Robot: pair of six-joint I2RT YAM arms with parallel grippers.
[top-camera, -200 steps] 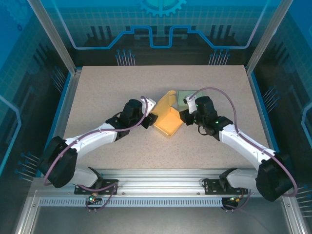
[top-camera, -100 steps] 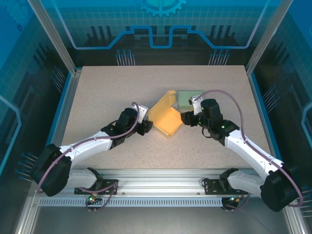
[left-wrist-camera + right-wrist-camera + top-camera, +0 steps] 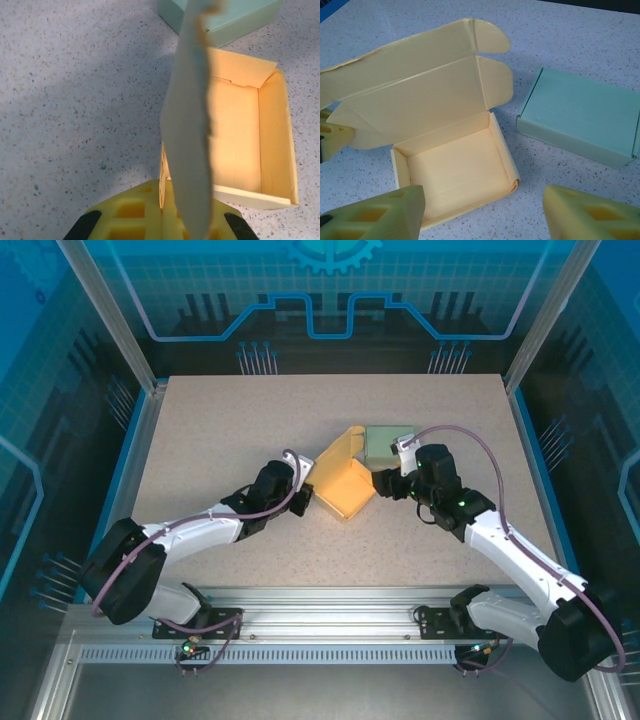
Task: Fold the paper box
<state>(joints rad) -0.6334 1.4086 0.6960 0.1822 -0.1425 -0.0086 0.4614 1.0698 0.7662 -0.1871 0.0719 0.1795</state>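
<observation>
Box [image 3: 348, 492], yellow paper: you have it open near the middle of the table [image 3: 220, 420], tray flat, its lid [image 3: 335, 452] standing up along the far-left side, with a closed green box [image 3: 388, 443] just beside it at the far right. Left gripper [image 3: 303, 502]: at the box's left corner, clenched on the lid's free edge, the paper running edge-on between its fingers [image 3: 130, 220]. Right gripper [image 3: 383, 483]: released, fingers [image 3: 375, 212] spread wide, held well up and just beside the box's right corner, facing the open tray; you cannot tell whether it touches the box.
</observation>
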